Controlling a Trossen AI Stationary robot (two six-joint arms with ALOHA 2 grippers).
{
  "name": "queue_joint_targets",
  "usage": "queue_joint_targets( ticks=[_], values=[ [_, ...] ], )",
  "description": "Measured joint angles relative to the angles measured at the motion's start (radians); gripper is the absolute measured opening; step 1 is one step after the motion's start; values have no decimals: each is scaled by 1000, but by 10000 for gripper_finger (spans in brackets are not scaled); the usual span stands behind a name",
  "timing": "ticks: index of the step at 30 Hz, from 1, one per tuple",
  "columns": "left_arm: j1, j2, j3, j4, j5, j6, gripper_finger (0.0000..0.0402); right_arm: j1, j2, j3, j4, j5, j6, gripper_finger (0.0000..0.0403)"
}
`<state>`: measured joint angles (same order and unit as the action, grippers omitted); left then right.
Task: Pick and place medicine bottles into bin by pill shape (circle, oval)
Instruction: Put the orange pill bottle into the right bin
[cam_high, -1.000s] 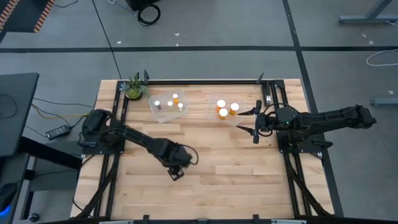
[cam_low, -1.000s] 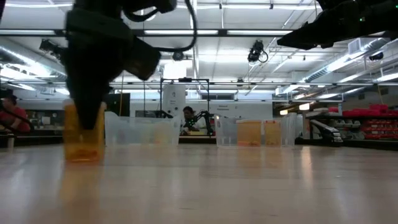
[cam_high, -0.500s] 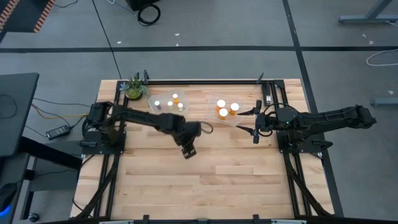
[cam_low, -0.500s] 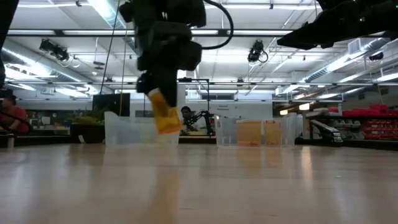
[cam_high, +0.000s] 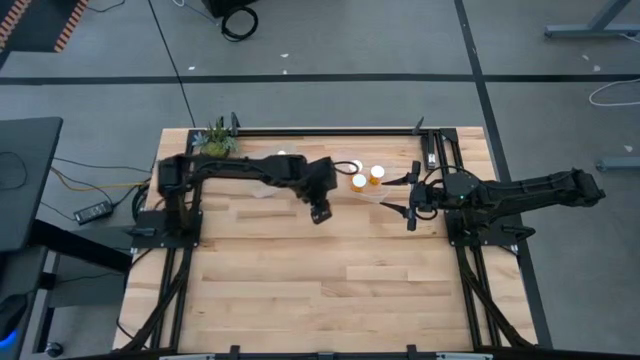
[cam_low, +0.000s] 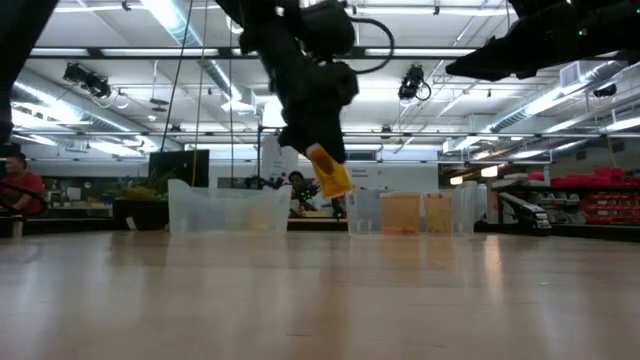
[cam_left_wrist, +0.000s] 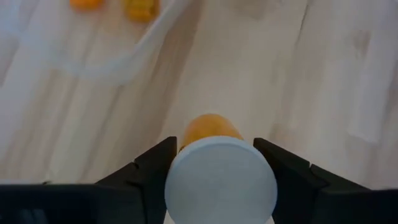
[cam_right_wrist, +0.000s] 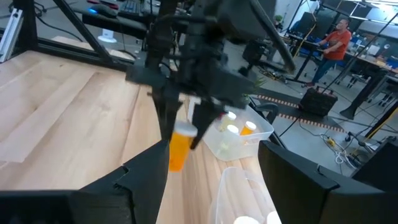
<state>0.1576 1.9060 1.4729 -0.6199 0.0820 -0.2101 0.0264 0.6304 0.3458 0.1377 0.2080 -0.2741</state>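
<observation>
Pale butcher-block wooden table (cam_high: 330, 290) under me, a bright workshop with ceiling lights behind. My left gripper (cam_high: 319, 211) hangs above the table's far middle, clamped on an orange medicine bottle with a round white cap (cam_low: 329, 172), tilted and clear of the wood. It is between the two clear plastic bins at the far edge: the left bin (cam_low: 228, 209) and the right bin (cam_low: 412, 212), which holds orange bottles (cam_high: 367, 177). My right gripper (cam_high: 408, 197) waits beside the right bin, fingers spread wide, holding nothing.
</observation>
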Motion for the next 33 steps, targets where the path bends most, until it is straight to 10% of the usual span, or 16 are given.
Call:
queue_joint_targets(
  ticks=[13,33],
  values=[
    [6,353,480,-337,14,220,209,0,-2,0,-29,41,-8,254],
    [-30,380,480,-367,-27,274,259,0,-2,0,-35,52,-8,254]
  ],
)
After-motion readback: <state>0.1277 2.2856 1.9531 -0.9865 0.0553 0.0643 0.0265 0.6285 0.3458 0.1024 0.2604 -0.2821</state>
